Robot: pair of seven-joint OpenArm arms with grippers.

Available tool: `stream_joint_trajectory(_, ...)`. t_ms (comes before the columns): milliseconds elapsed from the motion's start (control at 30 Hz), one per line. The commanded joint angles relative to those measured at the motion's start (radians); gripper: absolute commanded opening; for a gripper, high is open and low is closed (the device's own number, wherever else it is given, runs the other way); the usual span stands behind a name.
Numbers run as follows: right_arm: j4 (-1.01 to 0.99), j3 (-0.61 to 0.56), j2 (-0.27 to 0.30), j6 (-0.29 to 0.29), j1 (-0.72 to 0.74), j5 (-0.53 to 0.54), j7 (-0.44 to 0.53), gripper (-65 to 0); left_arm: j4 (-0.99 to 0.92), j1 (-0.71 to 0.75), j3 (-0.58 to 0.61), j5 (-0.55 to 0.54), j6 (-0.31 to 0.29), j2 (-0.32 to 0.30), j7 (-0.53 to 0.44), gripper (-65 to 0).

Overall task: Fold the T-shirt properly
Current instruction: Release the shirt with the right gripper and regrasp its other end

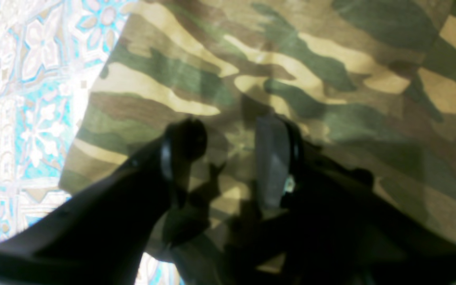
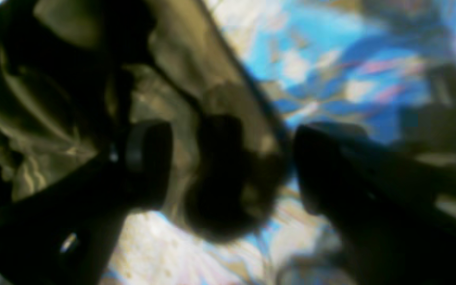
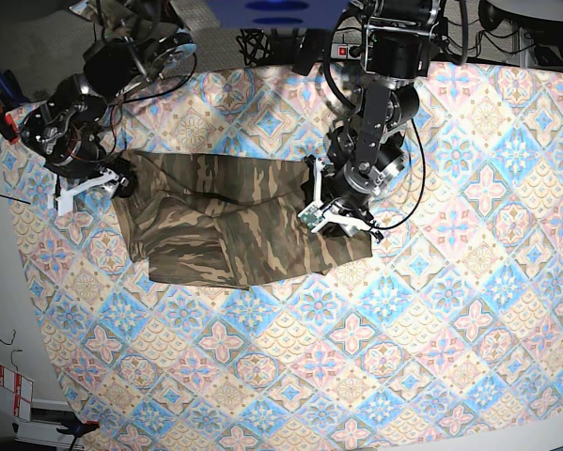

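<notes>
Left end effector (image 1: 228,158) hovers over T-shirt (image 1: 291,79), fingers apart

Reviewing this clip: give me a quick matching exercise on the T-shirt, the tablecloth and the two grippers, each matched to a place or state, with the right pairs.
Things:
1. T-shirt
2. tablecloth
3. left gripper
4. right gripper

Places or states:
A. tile pattern in blue, pink and cream, covering the table
B. jaws apart, above flat camouflage fabric
C. partly folded, lying on the cloth
D. jaws wide, a bunched edge of the shirt between them

Pairs: 1-C, 2-A, 3-B, 4-D
</notes>
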Motion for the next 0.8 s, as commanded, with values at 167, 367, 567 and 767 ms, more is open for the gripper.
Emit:
stream_joint_trajectory(167, -0.074, -0.008, 0.027, 0.002, -0.009, 0.062, -0.004, -18.3, -0.039, 0.021, -0.002, 0.105, -0.027, -0.008, 0.164, -38.3)
stream_joint_trajectory(367, -0.066, -0.123, 0.027, 0.002, -0.02, 0.149, -0.09, -18.3, -0.039, 0.027, -0.002, 0.105, -0.027, -0.008, 0.161, -38.3)
stream_joint_trajectory(567, -0.066, -0.212, 0.028, 0.002, -0.02, 0.234, -0.102, -18.3, -0.039, 0.028, -0.002, 0.105, -0.027, -0.008, 0.161, -38.3)
stream_joint_trajectory(767, -0.065, -0.278, 0.047, 0.002, -0.015, 0.298, -0.099, -18.3, -0.039, 0.03, -0.002, 0.105, -0.027, -0.008, 0.164, -38.3)
